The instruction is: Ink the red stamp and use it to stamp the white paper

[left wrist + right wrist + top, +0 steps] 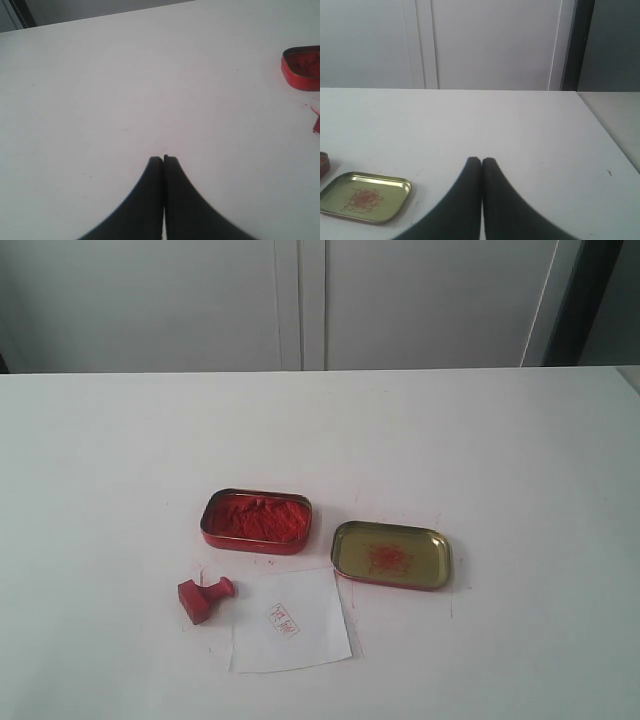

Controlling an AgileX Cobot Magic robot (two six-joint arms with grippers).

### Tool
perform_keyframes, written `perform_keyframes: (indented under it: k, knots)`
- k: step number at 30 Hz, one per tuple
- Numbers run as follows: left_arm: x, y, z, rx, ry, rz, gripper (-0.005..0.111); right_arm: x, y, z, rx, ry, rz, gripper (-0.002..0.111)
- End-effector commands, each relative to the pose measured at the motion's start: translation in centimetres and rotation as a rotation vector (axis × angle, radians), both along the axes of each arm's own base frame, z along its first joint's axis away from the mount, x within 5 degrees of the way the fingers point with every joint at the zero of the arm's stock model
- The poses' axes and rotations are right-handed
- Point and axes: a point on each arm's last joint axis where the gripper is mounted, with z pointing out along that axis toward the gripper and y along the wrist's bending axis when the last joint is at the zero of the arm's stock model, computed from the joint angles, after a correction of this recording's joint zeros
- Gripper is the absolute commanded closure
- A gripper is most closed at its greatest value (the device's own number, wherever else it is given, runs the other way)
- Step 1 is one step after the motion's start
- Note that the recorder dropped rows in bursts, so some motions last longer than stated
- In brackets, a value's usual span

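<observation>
The red stamp lies tipped on its side on the white surface, square base to the left and round knob aimed toward the white paper. It sits just beside the sheet's left edge; I cannot tell whether the knob touches it. The paper lies flat near the front of the surface, turned slightly askew, with 1 small red imprint near its middle.

Just behind the stamp and paper stands the red tin of ink paste, uncovered, its red paste rough and churned. To its right, close by but apart, the gold lid lies with its hollow side up and a red smear in its centre. Faint red specks mark the surface around the tins.

The left pincer hangs over bare surface, its 2 dark fingers pressed together with only a hairline between them, gripping nothing; the tin of paste is off to the side, well apart from it. The right pincer is likewise closed tight on nothing, above empty surface, with the gold lid near but clear of it.
</observation>
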Motion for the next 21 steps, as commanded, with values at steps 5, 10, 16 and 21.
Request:
perform_keyframes:
  k: [5, 10, 16, 21]
  knots:
    - [0.0, 0.0, -0.1, 0.000, -0.005, 0.000, 0.107, 0.3, 0.0, -2.3, -0.014, 0.065, -0.001, 0.108]
    - [0.0, 0.0, -0.1, 0.000, -0.005, 0.000, 0.107, 0.6, 0.1, -4.7, -0.012, 0.137, 0.000, 0.108]
    - [0.0, 0.0, -0.1, 0.000, -0.005, 0.000, 0.107, 0.6, 0.1, -4.6, -0.010, 0.133, 0.000, 0.108]
    - [0.0, 0.0, -0.1, 0.000, -0.005, 0.000, 0.107, 0.6, 0.1, -4.6, -0.010, 0.133, 0.000, 0.108]
